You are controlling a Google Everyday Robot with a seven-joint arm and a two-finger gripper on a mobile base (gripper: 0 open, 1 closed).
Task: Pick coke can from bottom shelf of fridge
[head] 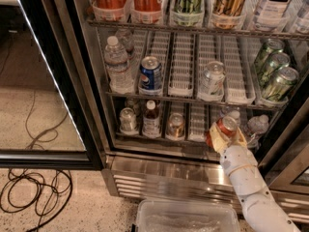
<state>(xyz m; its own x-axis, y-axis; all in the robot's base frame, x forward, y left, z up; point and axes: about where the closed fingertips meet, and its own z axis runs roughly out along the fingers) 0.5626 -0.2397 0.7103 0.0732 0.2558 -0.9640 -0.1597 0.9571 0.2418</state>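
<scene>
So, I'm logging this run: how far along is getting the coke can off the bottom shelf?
Done: the fridge stands open and the gripper is at the bottom shelf. In hand: it is shut on the coke can at the shelf's front right. Left: drawing the can clear of the fridge.

Dim warm light on my feed, glare on the stainless-steel fridge (pixel 159 170). The cream two-finger gripper (pixel 225 135), clamping the red coke can (pixel 227 125) at the bottom wire shelf (pixel 193 141), looks brightest.

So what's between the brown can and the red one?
Camera view: just a white slatted lane. The claw holds the coke can at the bottom shelf.
</scene>
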